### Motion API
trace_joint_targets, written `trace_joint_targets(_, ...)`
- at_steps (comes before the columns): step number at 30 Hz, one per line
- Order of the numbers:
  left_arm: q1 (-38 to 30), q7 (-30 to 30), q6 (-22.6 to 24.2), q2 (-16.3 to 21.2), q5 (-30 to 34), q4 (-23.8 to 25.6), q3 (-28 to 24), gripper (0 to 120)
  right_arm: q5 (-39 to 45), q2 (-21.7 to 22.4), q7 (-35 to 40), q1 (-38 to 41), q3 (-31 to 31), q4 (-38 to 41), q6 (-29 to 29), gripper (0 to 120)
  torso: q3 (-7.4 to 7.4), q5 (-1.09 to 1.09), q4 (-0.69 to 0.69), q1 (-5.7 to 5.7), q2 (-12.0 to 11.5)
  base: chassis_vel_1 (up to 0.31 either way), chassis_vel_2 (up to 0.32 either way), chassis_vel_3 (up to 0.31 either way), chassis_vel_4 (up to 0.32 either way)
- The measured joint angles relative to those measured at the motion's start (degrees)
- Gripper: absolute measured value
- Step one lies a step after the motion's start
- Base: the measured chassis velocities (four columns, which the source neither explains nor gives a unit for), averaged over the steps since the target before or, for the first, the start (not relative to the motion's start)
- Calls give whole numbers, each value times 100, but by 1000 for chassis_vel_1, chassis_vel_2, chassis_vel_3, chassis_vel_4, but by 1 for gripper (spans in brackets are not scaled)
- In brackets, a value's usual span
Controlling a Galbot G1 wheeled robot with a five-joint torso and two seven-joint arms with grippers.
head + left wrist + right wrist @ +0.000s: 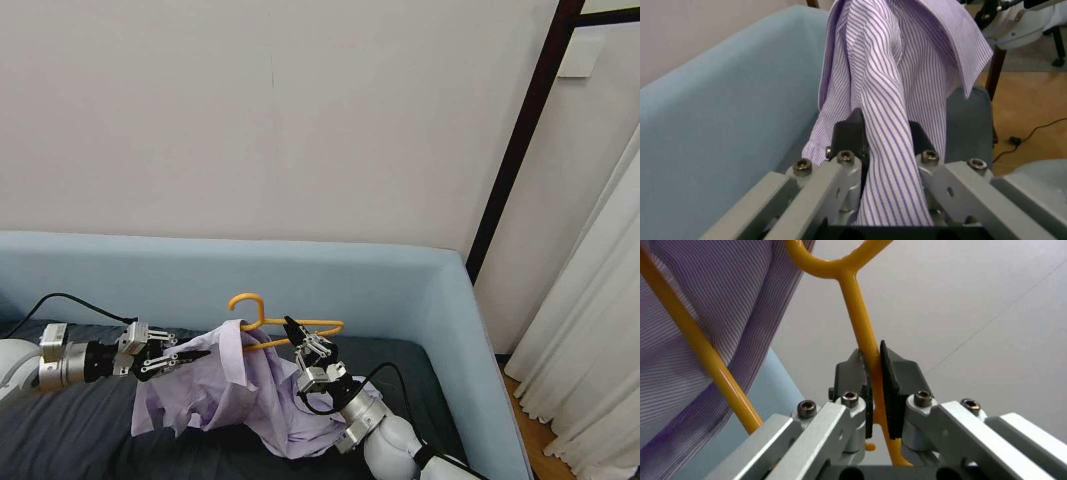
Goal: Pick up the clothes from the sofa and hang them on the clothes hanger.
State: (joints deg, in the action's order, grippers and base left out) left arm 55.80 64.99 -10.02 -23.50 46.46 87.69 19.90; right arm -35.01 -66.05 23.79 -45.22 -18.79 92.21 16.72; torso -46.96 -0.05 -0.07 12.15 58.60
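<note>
A purple-and-white striped shirt [225, 390] hangs half on a yellow hanger [262, 330] above the dark seat of the sofa [60, 420]. My left gripper [197, 353] reaches in from the left and is shut on a fold of the shirt [890, 165], whose fabric runs between the pads. My right gripper [303, 340] comes up from below on the right and is shut on the hanger's right arm; in the right wrist view the yellow hanger bar [863, 340] passes between the fingers [897, 375]. The shirt [713, 325] drapes over the hanger's left side, and most of it droops toward the cushion.
The sofa has a pale blue back [250, 275] and a right armrest [475, 350]. A dark pole [515, 140] stands at the right against the wall, and white curtains [590, 330] hang beside it. A black cable [60, 300] trails from my left arm.
</note>
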Motion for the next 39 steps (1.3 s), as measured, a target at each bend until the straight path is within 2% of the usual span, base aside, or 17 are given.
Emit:
trace_joint_targets(7, 68, 109, 52, -56, 1, -19, 103, 7, 51, -7, 81, -23, -24, 10, 11, 6, 0, 0, 0, 0, 0, 0, 0, 0, 0)
trace_joint_targets(11, 91, -5, 107, -114, 80, -97, 166, 7, 353, -14, 247, -42, -62, 65, 251, 24, 0, -1, 0, 0, 0, 0, 0, 0, 0)
trace_joint_targets(14, 49, -131, 111, -141, 124, -167, 179, 7, 574, -15, 188, -73, -39, 98, 605, 32, 0, -1, 1, 0, 0, 0, 0, 0, 0)
trace_joint_targets(17, -47, -241, 114, -183, 141, -313, 180, 7, 914, -20, -341, -114, 72, 45, 1476, 46, 0, 0, 0, 0, 0, 0, 0, 0, 0)
trace_joint_targets(18, -47, -241, 114, -183, 141, -313, 180, 7, 914, -20, -341, -114, 72, 45, 1476, 46, 0, 0, 0, 0, 0, 0, 0, 0, 0)
trace_joint_targets(20, -66, -276, 114, -197, 134, -375, 180, 7, 1208, 11, -872, -140, 105, -60, 1875, 54, 0, 0, 0, 0, 0, 0, 0, 0, 0)
trace_joint_targets(22, -54, -295, 109, -200, 123, -418, 223, 7, 1645, 119, -1461, -167, 102, -264, 1879, 64, 0, -1, 0, 0, 0, 0, 0, 0, 0)
trace_joint_targets(23, -54, -295, 109, -200, 123, -418, 223, 7, 1645, 119, -1461, -167, 102, -264, 1879, 64, 0, -1, 0, 0, 0, 0, 0, 0, 0)
trace_joint_targets(27, 108, -320, 85, -160, 117, -376, 403, 7, 2160, 237, -1906, -106, 94, -824, 808, 81, 0, -1, -1, 0, 0, 0, 0, 0, 0)
trace_joint_targets(28, 108, -320, 85, -160, 117, -376, 403, 7, 2160, 237, -1906, -106, 94, -824, 808, 81, 0, -1, -1, 0, 0, 0, 0, 0, 0)
trace_joint_targets(30, 277, -360, 48, -105, 130, -315, 586, 7, 2459, 252, -2094, 16, 59, -1153, -233, 93, 0, 1, 0, 0, 0, 0, 0, 0, 0)
trace_joint_targets(31, 277, -360, 48, -105, 130, -315, 586, 7, 2459, 252, -2094, 16, 59, -1153, -233, 93, 0, 1, 0, 0, 0, 0, 0, 0, 0)
trace_joint_targets(33, 382, -390, 27, -82, 136, -272, 676, 7, 2438, 214, -2228, 100, 54, -1413, -697, 98, 0, 0, 1, 0, 0, 0, 0, 0, 0)
trace_joint_targets(35, 442, -400, 20, -70, 137, -242, 723, 7, 2396, 180, -2338, 130, 53, -1550, -836, 100, 0, 0, 1, 0, 0, 0, 0, 0, 0)
trace_joint_targets(39, 548, -462, -24, -56, 131, -215, 823, 7, 2532, 157, -3119, 107, -39, -1660, -1287, 100, 0, 0, 0, -1, 0, 0, 0, 0, 0)
